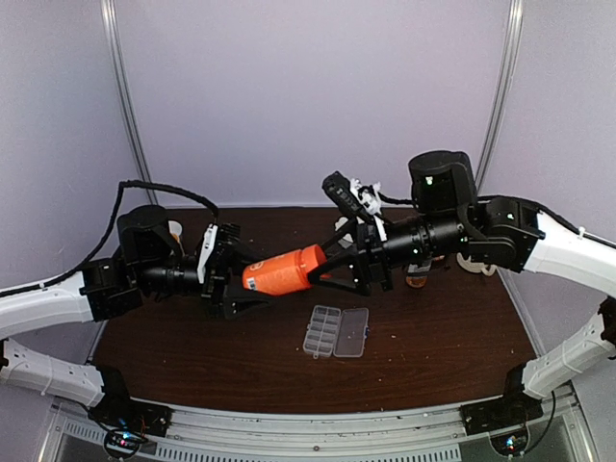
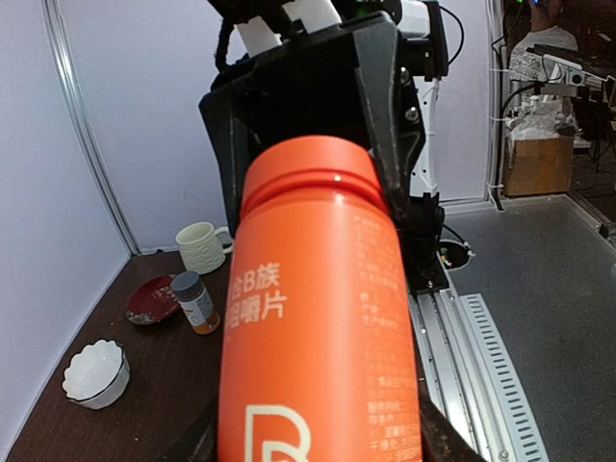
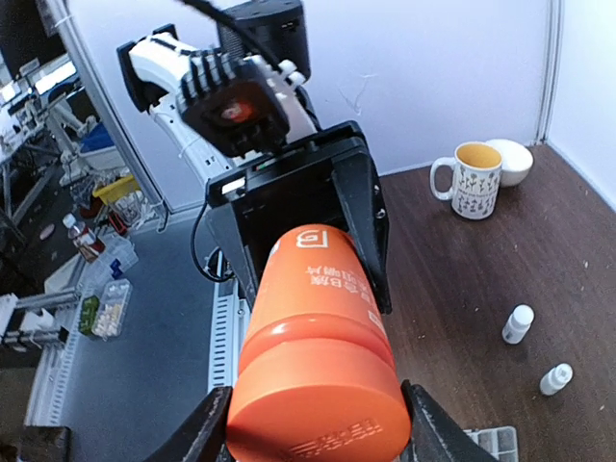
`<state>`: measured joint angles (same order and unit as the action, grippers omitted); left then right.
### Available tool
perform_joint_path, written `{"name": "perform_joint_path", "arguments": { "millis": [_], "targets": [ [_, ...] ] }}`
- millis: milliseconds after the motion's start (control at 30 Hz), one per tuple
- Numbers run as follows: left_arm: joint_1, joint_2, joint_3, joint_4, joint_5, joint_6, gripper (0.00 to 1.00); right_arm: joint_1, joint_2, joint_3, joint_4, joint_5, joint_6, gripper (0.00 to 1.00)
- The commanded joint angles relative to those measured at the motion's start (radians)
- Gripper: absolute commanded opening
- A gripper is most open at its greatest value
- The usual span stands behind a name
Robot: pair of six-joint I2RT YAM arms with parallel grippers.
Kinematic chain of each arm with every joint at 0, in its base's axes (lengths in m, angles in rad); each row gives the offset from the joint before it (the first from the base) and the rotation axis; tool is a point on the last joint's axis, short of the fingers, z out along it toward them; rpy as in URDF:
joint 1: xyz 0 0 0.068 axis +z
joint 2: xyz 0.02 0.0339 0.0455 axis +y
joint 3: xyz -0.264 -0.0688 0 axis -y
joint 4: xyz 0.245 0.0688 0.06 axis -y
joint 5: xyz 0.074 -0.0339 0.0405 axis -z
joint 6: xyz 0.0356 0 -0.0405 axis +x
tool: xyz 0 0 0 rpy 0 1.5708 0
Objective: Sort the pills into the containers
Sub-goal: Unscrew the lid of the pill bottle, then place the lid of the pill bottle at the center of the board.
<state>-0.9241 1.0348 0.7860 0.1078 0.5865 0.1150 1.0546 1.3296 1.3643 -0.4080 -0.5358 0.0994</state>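
Note:
An orange bottle (image 1: 284,271) hangs tilted above the table between both grippers. My left gripper (image 1: 248,281) is shut on its base end; in the left wrist view the bottle (image 2: 318,318) fills the middle of the frame. My right gripper (image 1: 327,267) is shut on its cap end (image 3: 318,404), with one finger on each side of the cap. The clear organiser box (image 1: 336,331) lies on the table below the bottle with its lid open flat; one corner shows in the right wrist view (image 3: 493,443). I see no pills on the table.
Two tiny white bottles (image 3: 518,323) (image 3: 555,378) stand on the dark table. A patterned mug (image 3: 474,179) and a white bowl (image 3: 515,159) are at the left side. At the right side are a white mug (image 2: 200,246), a small amber bottle (image 2: 195,301), a red saucer (image 2: 152,298) and a white bowl (image 2: 94,372).

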Motion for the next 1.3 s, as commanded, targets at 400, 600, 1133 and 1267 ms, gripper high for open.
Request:
{"name": "perform_joint_path", "arguments": {
  "millis": [400,600,1133,1267],
  "targets": [
    [0.006,0.001,0.018,-0.011,0.128,-0.064,0.2,0.001,-0.135,-0.165,0.22,0.095,-0.699,0.1],
    [0.005,-0.009,-0.022,-0.038,0.023,-0.046,0.17,-0.003,-0.212,-0.278,0.23,0.14,-0.64,0.12],
    [0.006,0.093,-0.005,-0.055,-0.083,-0.058,0.0,-0.032,-0.273,-0.481,-0.085,0.714,0.098,0.08],
    [0.006,0.117,0.01,-0.072,-0.148,-0.082,0.0,-0.052,-0.295,-0.58,-0.067,0.787,0.252,0.06]
  ]
}}
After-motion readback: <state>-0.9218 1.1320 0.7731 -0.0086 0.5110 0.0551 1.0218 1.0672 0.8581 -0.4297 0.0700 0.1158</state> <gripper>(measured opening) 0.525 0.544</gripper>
